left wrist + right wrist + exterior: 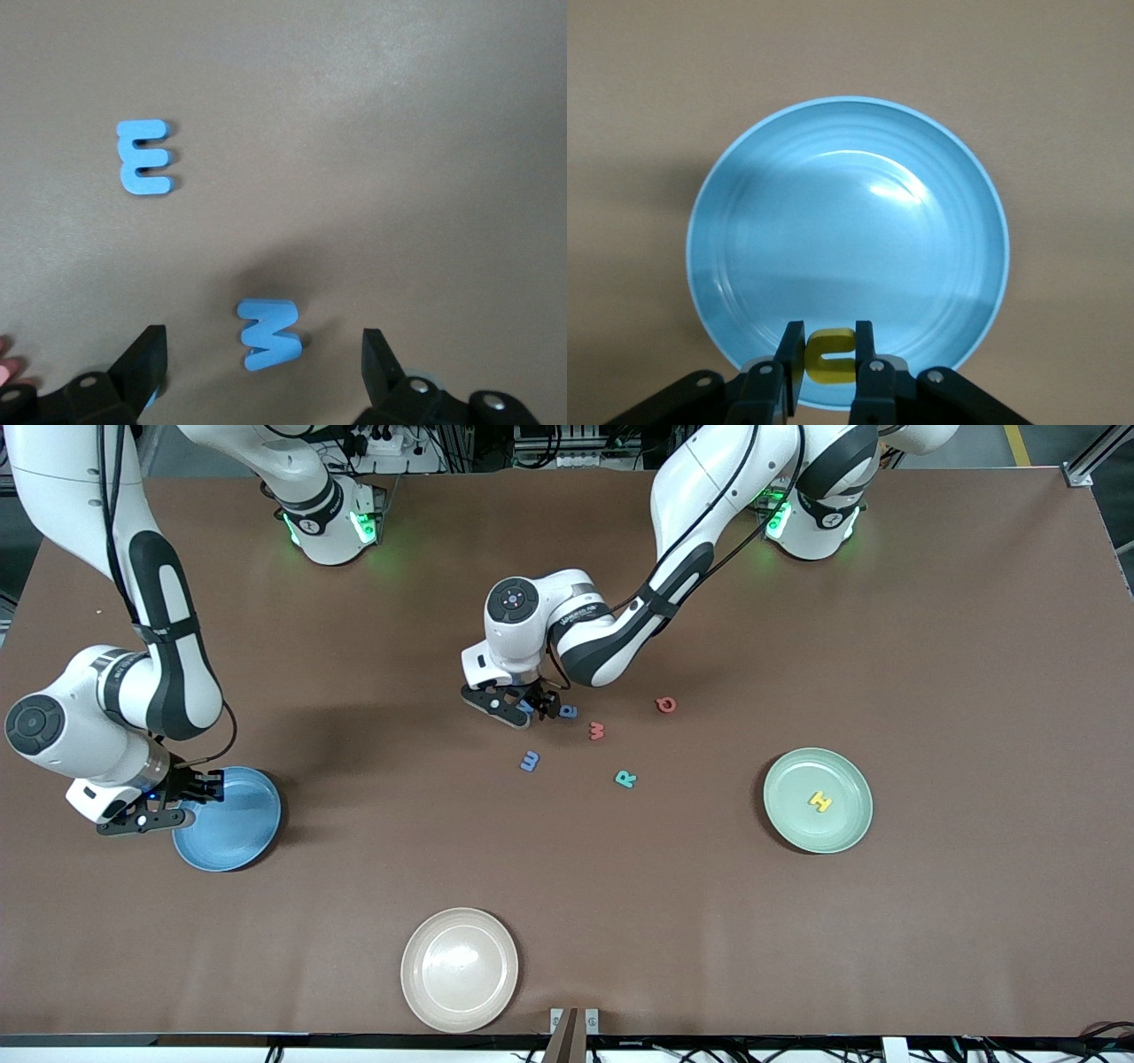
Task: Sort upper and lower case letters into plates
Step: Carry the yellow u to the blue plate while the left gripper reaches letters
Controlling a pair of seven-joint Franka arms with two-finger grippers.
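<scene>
Two grippers work: left gripper (264,363) open around a half-hidden blue letter (269,334); right gripper (826,359) pinching a yellow letter (829,355) over the blue plate (848,221).

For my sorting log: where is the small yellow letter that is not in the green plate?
The yellow letter is pinched in the right gripper, over the rim of the light blue plate.

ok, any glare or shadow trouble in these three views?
Right wrist view: bright highlights on the light blue plate, while the yellow letter held in the right gripper reads clearly. Left wrist view: a soft shadow surrounds the blue zigzag letter between the open left gripper's fingers; the blue E is evenly lit. Front view: mild sheen on the cream plate.
</scene>
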